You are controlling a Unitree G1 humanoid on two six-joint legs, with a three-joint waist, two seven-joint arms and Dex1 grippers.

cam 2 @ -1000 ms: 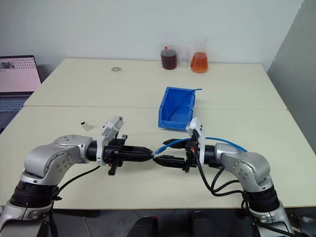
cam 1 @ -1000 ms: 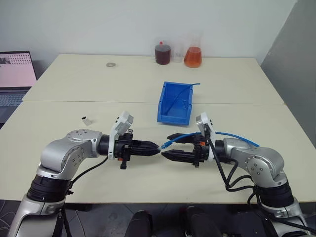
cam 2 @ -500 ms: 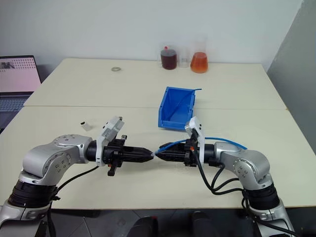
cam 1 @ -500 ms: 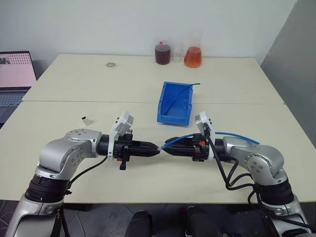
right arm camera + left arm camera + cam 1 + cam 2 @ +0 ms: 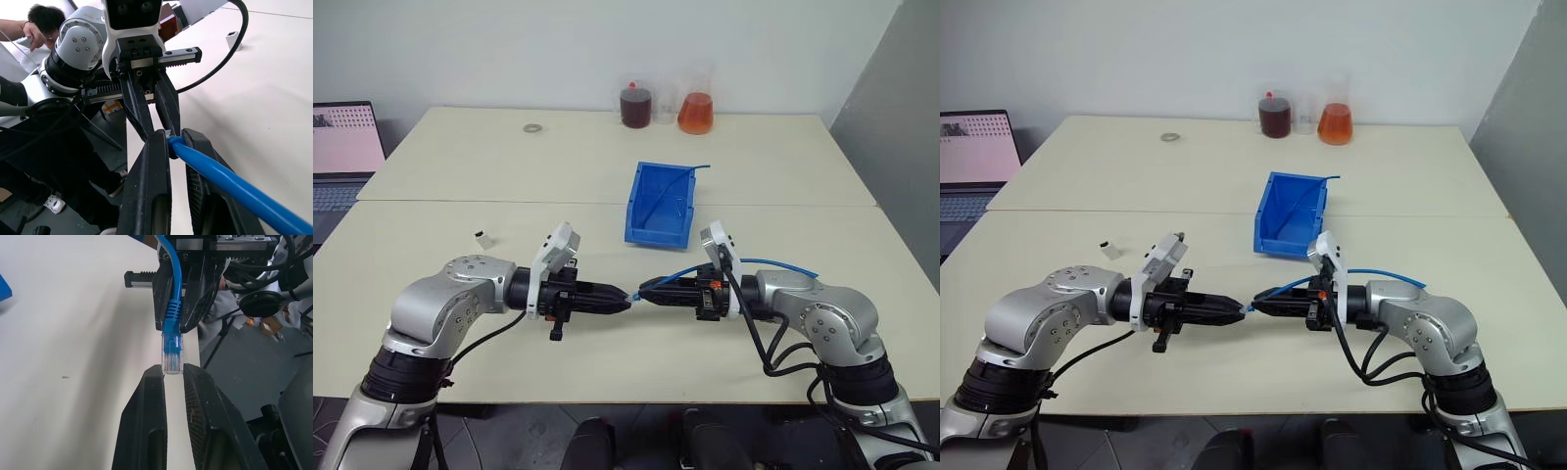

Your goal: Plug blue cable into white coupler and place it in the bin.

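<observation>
Over the near half of the table my two grippers meet tip to tip. The blue cable arcs from behind my right wrist to that meeting point. My right gripper is shut on the blue cable just behind its plug. The clear plug sticks out from it, and its end sits between the tips of my left gripper, which is not gripping it. The white coupler lies on the table to the left, apart from both grippers. Beyond the grippers stands the bin, with a thin blue strand leaning inside it.
Two jars, one of dark red liquid and one of orange, stand at the table's far edge, and a small ring lies left of them. A laptop sits off to the left. A person is behind the left arm.
My right gripper, open around the cable a second ago, has shut on it just behind the plug. Both arms have kept their place, and the left gripper has stayed shut.
</observation>
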